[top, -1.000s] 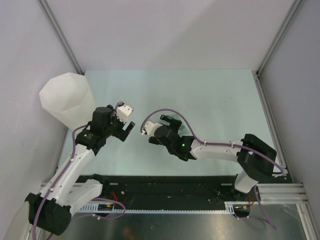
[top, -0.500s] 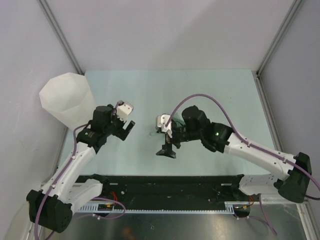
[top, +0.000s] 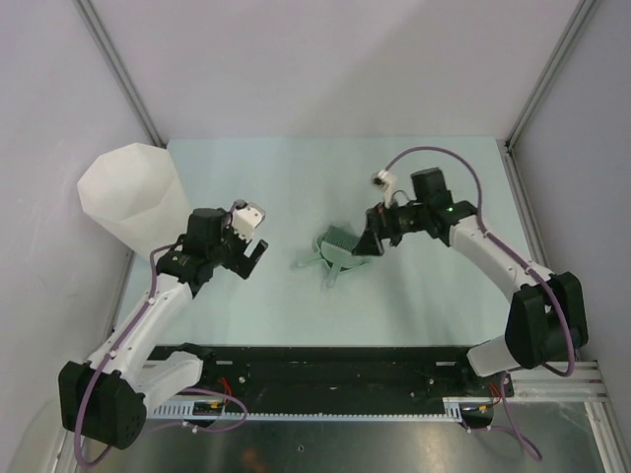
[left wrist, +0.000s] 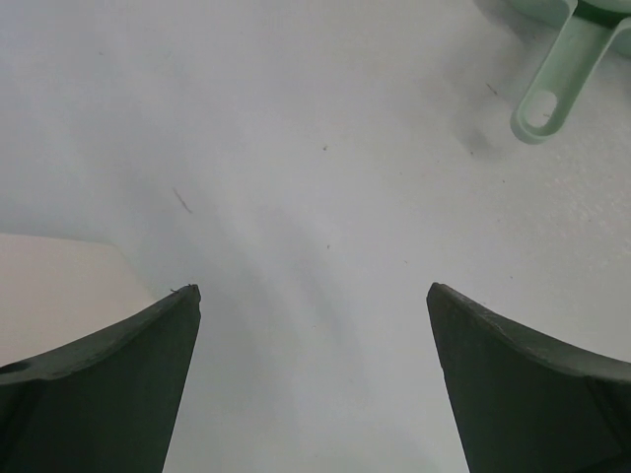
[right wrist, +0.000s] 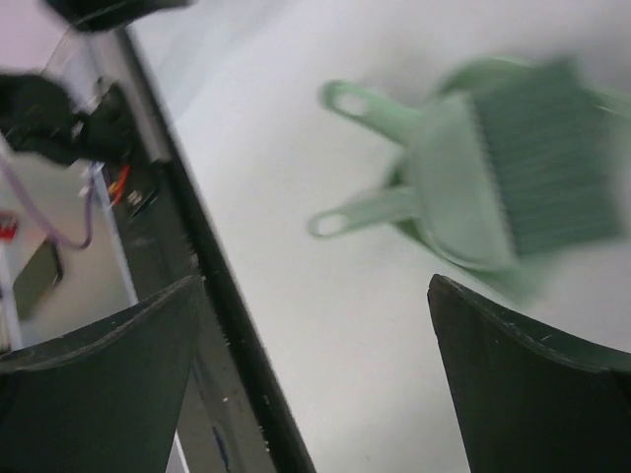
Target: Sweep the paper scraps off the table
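Observation:
No paper scraps show in any view. The pale mint-green table (top: 434,286) carries a small green dustpan (top: 340,258) with a brush (top: 335,241) lying on it, near the middle. My right gripper (top: 371,241) is open and empty, just right of the dustpan; its wrist view (right wrist: 315,281) shows the brush bristles (right wrist: 547,158), blurred, and two looped handles (right wrist: 345,99). My left gripper (top: 252,256) is open and empty over bare table to the left of the dustpan. Its wrist view (left wrist: 311,291) shows a dustpan handle (left wrist: 552,84) at the top right.
A tall translucent white faceted bin (top: 130,195) stands at the table's far left, close behind my left arm. The black front strip (top: 335,360) runs along the near edge and shows in the right wrist view (right wrist: 197,256). Grey walls enclose the table.
My right arm has risen a little and shifted slightly to the right, uncovering the dustpan and brush on the table. My left arm has barely moved.

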`<state>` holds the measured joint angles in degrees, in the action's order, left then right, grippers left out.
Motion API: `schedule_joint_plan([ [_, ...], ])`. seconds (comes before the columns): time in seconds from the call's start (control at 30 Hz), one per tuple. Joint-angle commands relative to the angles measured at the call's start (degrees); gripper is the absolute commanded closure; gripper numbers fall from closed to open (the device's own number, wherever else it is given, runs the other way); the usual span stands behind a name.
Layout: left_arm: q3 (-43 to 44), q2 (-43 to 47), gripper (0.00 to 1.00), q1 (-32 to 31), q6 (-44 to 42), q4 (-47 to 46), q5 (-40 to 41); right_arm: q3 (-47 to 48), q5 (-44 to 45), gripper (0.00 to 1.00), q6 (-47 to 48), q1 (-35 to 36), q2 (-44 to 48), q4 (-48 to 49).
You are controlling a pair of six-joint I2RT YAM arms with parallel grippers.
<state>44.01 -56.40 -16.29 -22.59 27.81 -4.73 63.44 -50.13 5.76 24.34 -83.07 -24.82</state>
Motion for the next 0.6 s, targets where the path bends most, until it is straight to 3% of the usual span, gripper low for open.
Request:
schedule_joint_plan([
  [0.0, -0.9, -2.6, 0.00, 1.8, -1.3, -1.8, -5.3, 0.9, 10.4, 0.00, -8.4, -9.4, -0.4, -1.0],
  [0.17, -1.7, -7.0, 0.00, 5.7, -1.8, -5.0, -9.6, -4.6, 17.2, 0.00, -18.1, -27.5, 2.5, 3.4],
  [0.3, -3.8, -9.6, 0.00, 8.7, -1.2, -13.7, -7.2, -12.9, 31.7, 0.00, -22.7, -35.7, 8.8, 14.9],
  [0.37, -6.4, -10.0, 0.00, 9.6, -0.3, -21.7, -6.9, -19.8, 39.0, 0.00, -22.6, -36.0, 12.6, 22.0],
  [0.4, -7.5, -10.3, 0.00, 9.7, 0.3, -24.8, -7.0, -22.3, 44.7, 0.00, -22.7, -35.7, 13.7, 30.9],
  [0.57, -17.8, -10.3, 0.00, 9.7, 8.3, -49.0, -6.9, -38.6, 56.3, 0.00, -19.0, -30.5, 14.2, 54.6],
])
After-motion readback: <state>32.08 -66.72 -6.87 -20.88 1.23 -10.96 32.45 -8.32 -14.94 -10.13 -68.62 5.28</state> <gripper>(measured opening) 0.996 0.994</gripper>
